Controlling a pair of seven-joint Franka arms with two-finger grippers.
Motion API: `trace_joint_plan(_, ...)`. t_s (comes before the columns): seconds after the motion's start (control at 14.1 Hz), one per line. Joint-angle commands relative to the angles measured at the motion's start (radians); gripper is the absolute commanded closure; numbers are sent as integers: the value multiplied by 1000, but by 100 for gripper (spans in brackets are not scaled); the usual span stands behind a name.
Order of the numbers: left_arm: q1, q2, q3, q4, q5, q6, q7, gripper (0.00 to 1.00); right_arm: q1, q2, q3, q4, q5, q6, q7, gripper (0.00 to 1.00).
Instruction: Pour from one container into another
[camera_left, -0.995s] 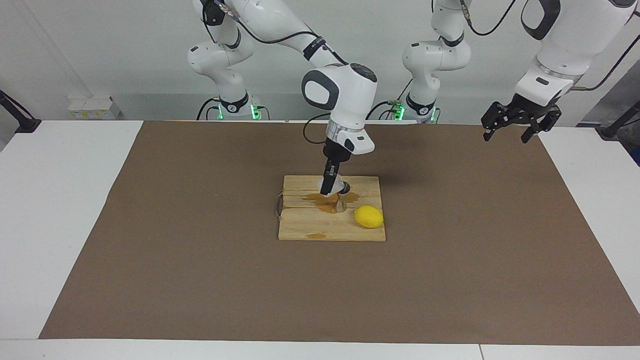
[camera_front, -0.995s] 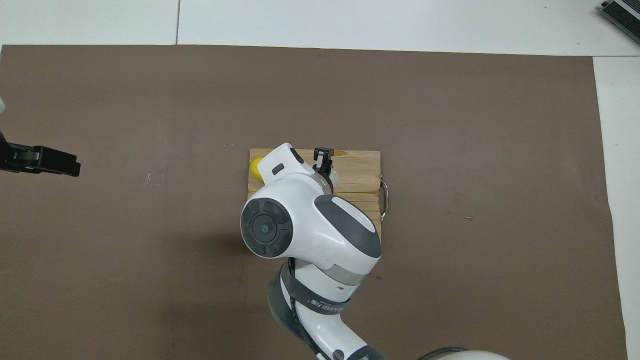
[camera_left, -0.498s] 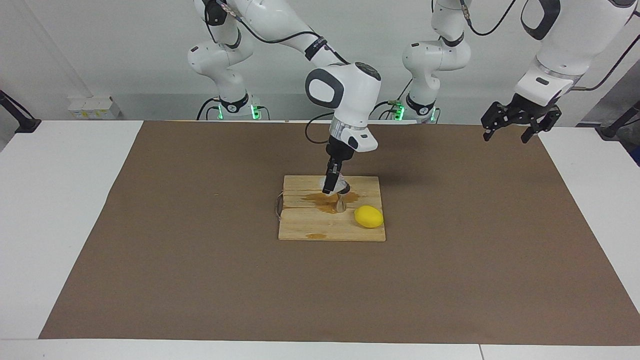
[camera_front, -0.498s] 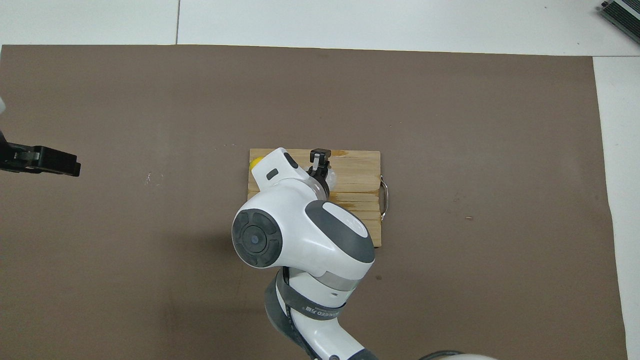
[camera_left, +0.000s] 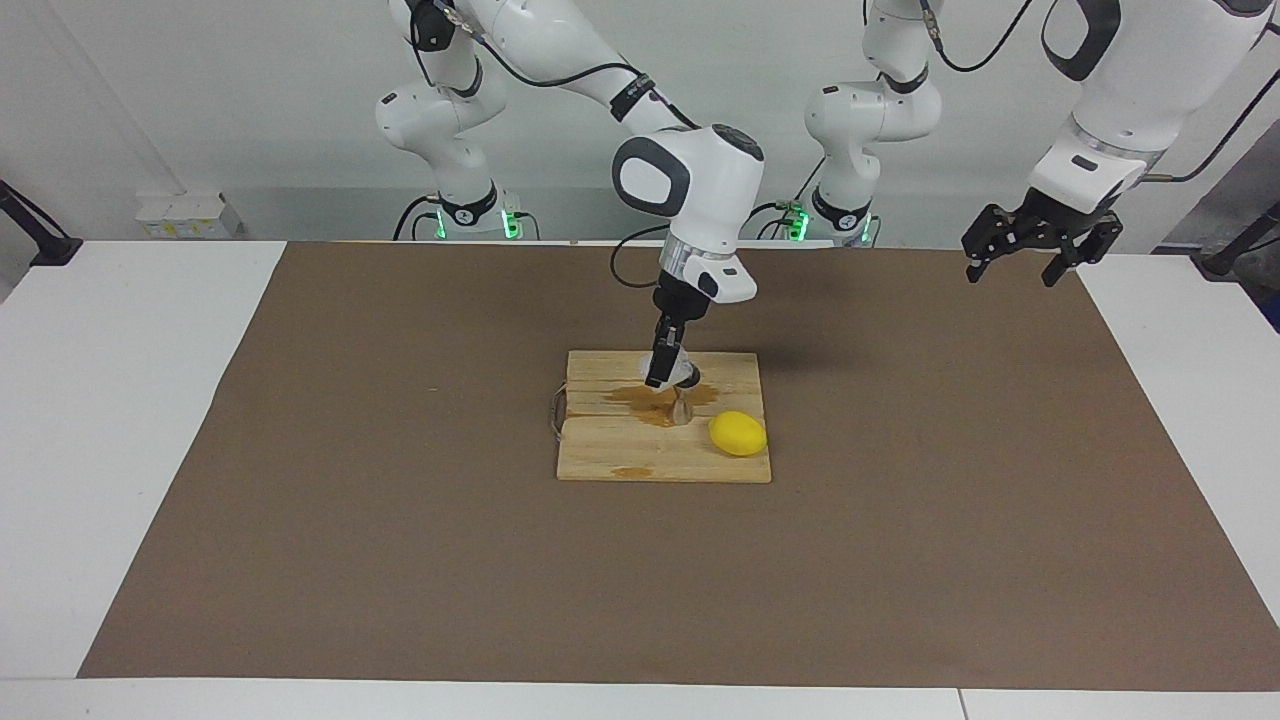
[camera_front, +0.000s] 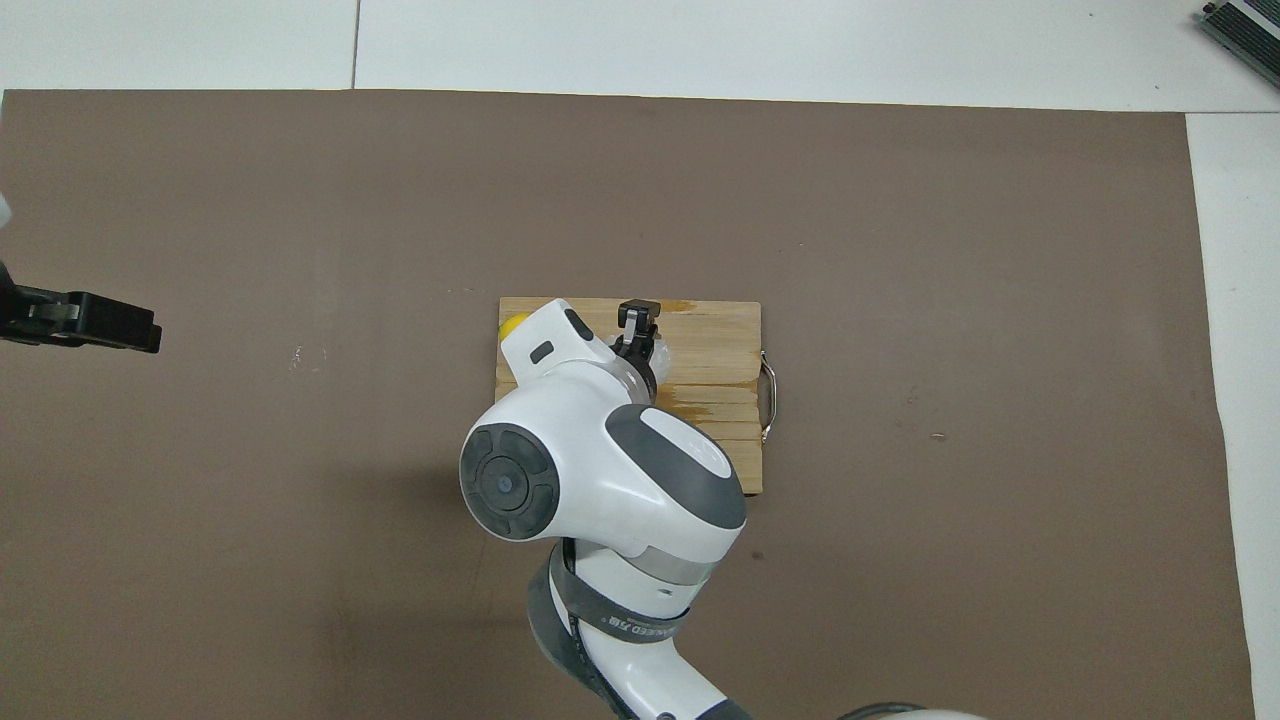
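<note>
On the wooden board (camera_left: 640, 455) stands the small steel jigger (camera_left: 681, 409), upright in a brown puddle (camera_left: 640, 398). Just above its mouth hangs the clear faceted glass tumbler (camera_left: 684, 374), with my right gripper (camera_left: 660, 376) shut on it from above. In the overhead view the right gripper (camera_front: 638, 320) and a bit of the tumbler (camera_front: 663, 352) show past the arm's wrist, which hides the jigger. My left gripper (camera_left: 1010, 272) waits open and empty in the air over the mat's edge at the left arm's end, and its tip (camera_front: 148, 336) also shows from overhead.
A yellow lemon (camera_left: 738, 433) lies on the board beside the jigger, toward the left arm's end. The board (camera_front: 720, 340) has a metal handle (camera_front: 768, 394) on its side toward the right arm's end. A brown mat (camera_left: 400, 520) covers the table.
The right arm's wrist has drawn back a little toward the robots. The tumbler stays over the jigger. The left arm has not moved.
</note>
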Motion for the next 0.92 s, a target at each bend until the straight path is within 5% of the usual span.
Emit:
trace_joint_plan(0.0, -8, -6, 4, -16, -5, 17, -6, 0, 2, 0, 3, -4, -36, -13, 37, 50)
trace_joint_plan(0.85, -8, -5, 4, -16, -5, 17, -6, 0, -14, -5, 7, -5, 14, 2, 40, 50)
